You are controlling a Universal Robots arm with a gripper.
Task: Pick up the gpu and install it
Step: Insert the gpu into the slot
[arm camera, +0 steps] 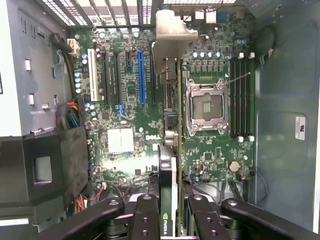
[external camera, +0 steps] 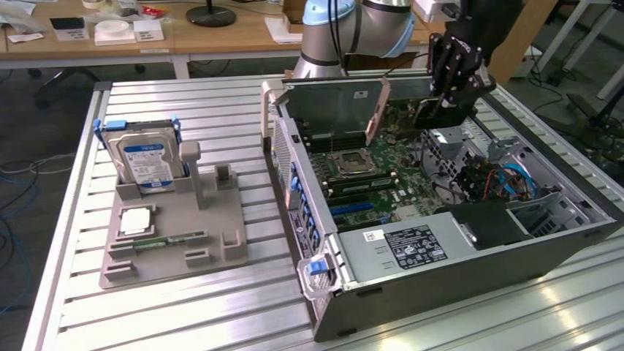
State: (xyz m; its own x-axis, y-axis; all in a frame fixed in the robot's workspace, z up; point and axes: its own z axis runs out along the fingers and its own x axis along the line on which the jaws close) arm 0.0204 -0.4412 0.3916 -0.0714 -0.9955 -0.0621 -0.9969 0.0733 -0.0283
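The slatted aluminium table (external camera: 195, 314) filled most of the exterior view. The open computer case (external camera: 468, 281) lay on its side across the exterior view's right half, with the green motherboard (external camera: 385, 179) exposed at its middle and the power supply (external camera: 410, 245) toward the lower edge of the frame. On the exterior view's left sat the grey fixture tray (external camera: 210, 227). The hard drive (external camera: 145, 157) stood upright at the tray's upper left, and the memory stick (external camera: 161, 241) lay flat in a slot near its lower part.

My gripper (external camera: 443, 110) hung inside the case at the upper right of the exterior view, above the motherboard. In the wrist view my fingers (arm camera: 145, 215) were pressed in from both sides, pinching the gpu (arm camera: 167, 170). The card sat edge-on, with its black cooler face against one finger and its silver end bracket (arm camera: 172, 35) pointing toward the case's rear grille. It ran over the board between the blue expansion slot (arm camera: 141, 77) and the CPU socket (arm camera: 206, 107). It looked to be just over the board rather than seated, though I could not tell for sure from that angle.
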